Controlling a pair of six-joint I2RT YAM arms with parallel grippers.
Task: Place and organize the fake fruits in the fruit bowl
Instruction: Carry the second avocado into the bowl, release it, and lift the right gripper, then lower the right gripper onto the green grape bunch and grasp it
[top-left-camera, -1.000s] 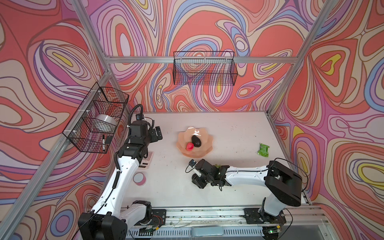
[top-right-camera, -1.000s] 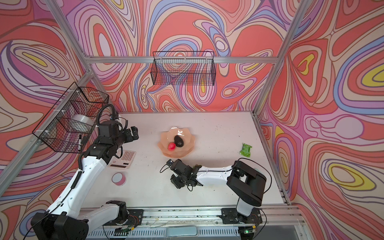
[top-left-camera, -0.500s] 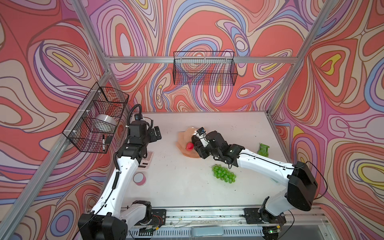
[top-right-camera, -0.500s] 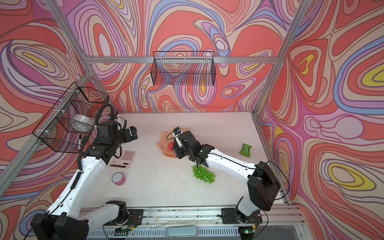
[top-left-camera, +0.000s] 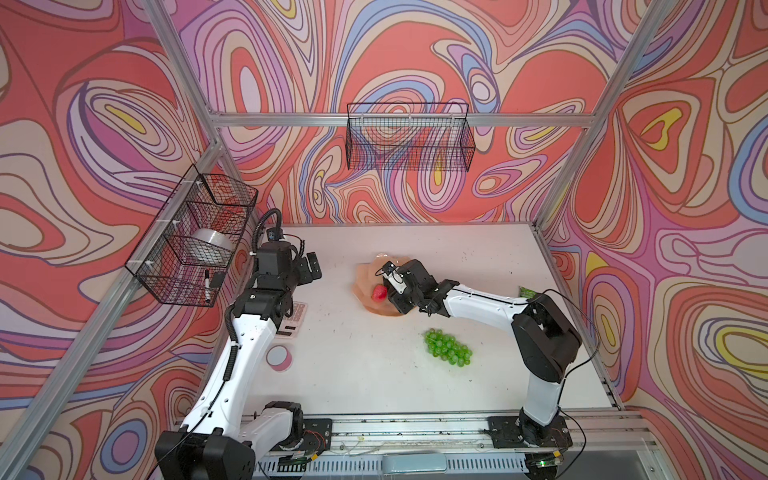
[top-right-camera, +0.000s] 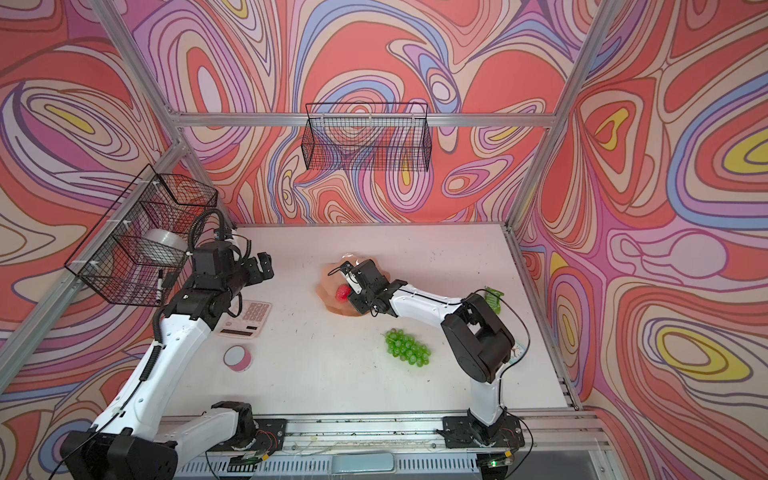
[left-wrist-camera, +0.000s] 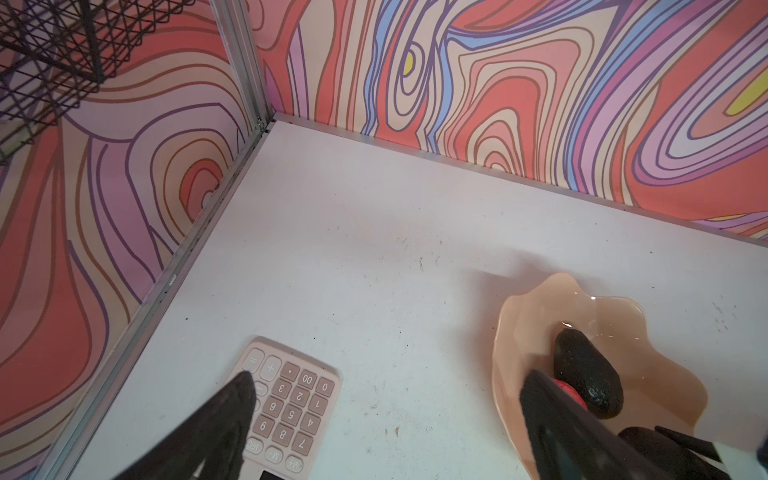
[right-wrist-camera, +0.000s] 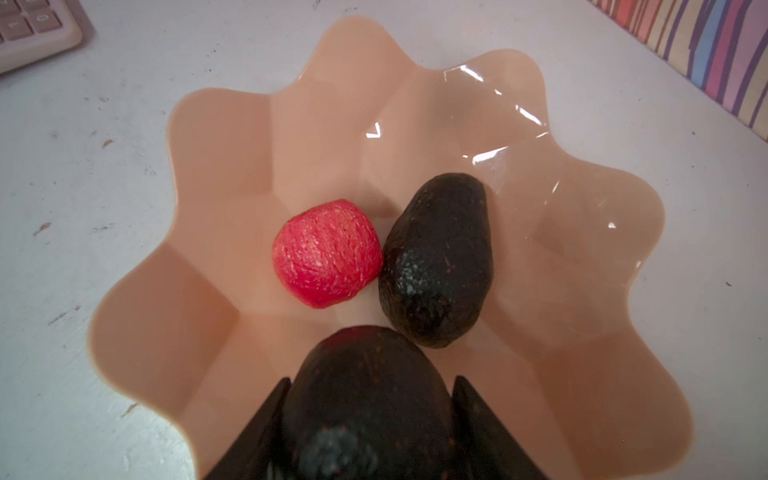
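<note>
Clamping the second avocado (right-wrist-camera: 361, 415) in my right gripper (right-wrist-camera: 371, 380) above the fruit bowl (right-wrist-camera: 216, 166), I aim its long axis at the first avocado (right-wrist-camera: 438, 266) and strawberry (right-wrist-camera: 326, 253) lying inside, my left gripper (top-left-camera: 309, 265) wide open, well away from the bowl.

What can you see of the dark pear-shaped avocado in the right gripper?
The blackish pear-shaped avocado has pebbly, faintly shiny skin with reddish flecks. The right gripper clamps it from both sides, one rounded end pointing out toward the second dark avocado lying in the peach-pink scalloped bowl. It is over the bowl's inner slope; whether it touches either cannot be told.
</note>
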